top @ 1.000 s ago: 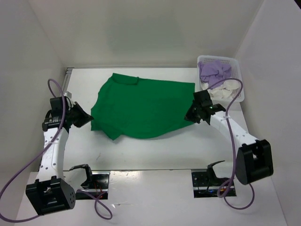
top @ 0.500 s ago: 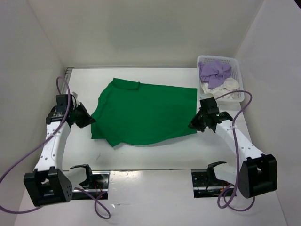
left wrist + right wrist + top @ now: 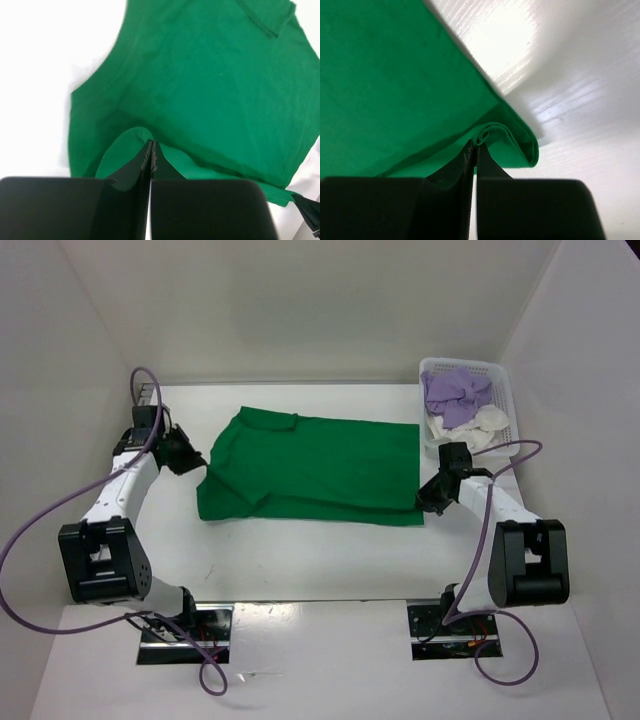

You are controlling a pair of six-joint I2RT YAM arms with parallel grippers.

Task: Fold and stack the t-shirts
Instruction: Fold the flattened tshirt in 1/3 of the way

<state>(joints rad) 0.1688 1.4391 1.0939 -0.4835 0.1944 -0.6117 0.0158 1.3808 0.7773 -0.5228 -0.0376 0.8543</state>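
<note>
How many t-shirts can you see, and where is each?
3. The green t-shirt lies spread on the table, left end effector and right end effector shut on its edges. The lavender t-shirt and cream t-shirt sit bunched in the white basket; others may hide beneath.

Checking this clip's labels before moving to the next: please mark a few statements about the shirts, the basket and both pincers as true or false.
1. The green t-shirt lies spread on the table. True.
2. The left pincer hangs open above the shirt. False: it is shut on the green t-shirt's left edge.
3. The lavender t-shirt sits in the basket. True.
4. The right pincer holds nothing. False: it is shut on the green t-shirt's near right corner.
</note>
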